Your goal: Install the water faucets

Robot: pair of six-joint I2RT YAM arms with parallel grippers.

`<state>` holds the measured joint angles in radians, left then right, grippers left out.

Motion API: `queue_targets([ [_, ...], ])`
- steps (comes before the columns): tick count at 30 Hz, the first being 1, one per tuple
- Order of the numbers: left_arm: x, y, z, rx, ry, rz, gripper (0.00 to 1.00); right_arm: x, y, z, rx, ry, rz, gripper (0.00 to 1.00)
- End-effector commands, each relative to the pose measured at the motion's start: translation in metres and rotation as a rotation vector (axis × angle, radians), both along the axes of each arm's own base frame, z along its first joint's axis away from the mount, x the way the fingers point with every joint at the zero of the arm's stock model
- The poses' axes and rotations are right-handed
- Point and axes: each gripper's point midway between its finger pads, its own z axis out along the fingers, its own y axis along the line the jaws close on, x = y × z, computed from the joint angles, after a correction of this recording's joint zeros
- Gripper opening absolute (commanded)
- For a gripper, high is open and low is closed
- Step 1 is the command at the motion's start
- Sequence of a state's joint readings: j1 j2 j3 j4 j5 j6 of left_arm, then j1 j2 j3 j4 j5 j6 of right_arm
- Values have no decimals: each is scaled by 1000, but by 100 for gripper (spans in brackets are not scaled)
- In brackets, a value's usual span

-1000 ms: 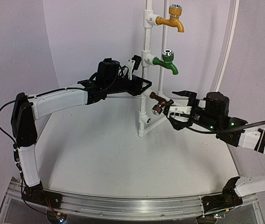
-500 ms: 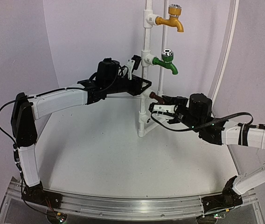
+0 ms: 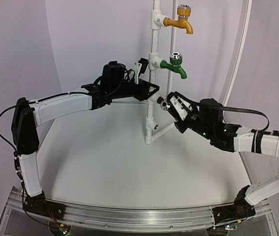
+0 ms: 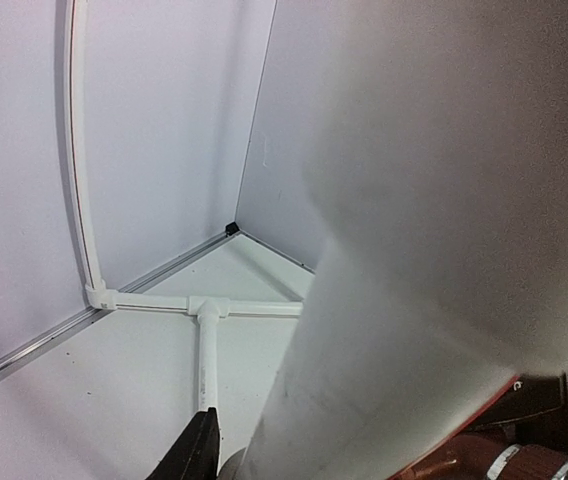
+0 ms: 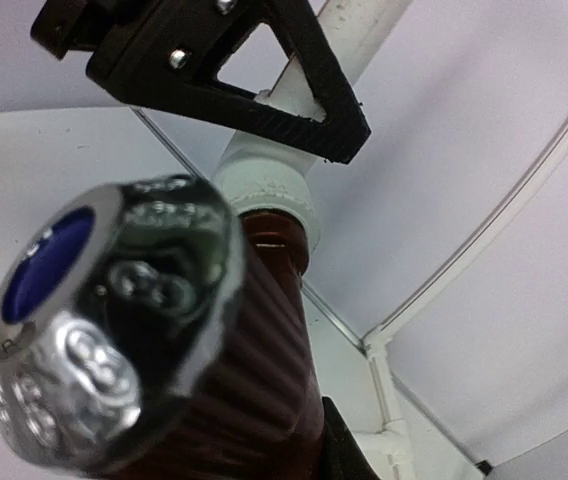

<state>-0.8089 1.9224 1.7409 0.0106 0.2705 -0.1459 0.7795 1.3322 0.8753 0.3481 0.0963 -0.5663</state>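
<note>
Jaws of your right gripper (image 3: 173,105) clamp the brown faucet (image 5: 264,370), apparently on its stiff, light ribbed body, slick cap (image 5: 94,300) just beyond them.

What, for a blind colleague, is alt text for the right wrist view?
Close-up of a dark brown faucet, its silver cap blue-centred, nearest the camera, its far end meeting a socket on the white pipe. A black triangular finger lies against that pipe above.

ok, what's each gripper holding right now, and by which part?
Right gripper is shut on the dark brown faucet, by its ribbed body under the silver cap. Left gripper clamps the white pipe stand on its upright pipe, above that faucet.
</note>
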Motion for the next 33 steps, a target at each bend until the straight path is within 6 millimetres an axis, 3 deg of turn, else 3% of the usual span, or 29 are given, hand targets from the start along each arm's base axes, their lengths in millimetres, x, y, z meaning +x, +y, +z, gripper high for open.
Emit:
queue_targets([
  [1,-28,5,-54,182,175,-53,0,-27,34,27,385,239,149,0],
  [13,-31,6,-56,181,185,-62,0,-22,39,43,924,705,173,0],
  [22,-31,9,-54,183,176,-54,0,-15,24,29,984,743,100,2],
  [23,-31,9,-53,183,176,-49,0,-15,23,29,962,727,97,20],
  [25,-30,12,-51,180,176,-35,2,-15,17,28,887,686,66,64],
  [27,-29,14,-45,166,181,-30,11,-18,6,25,819,650,25,94],
  [28,-28,16,-43,160,185,-27,17,-22,2,25,788,626,24,98],
  [33,-32,22,-18,111,181,-25,50,-49,-38,21,572,456,-7,98],
])
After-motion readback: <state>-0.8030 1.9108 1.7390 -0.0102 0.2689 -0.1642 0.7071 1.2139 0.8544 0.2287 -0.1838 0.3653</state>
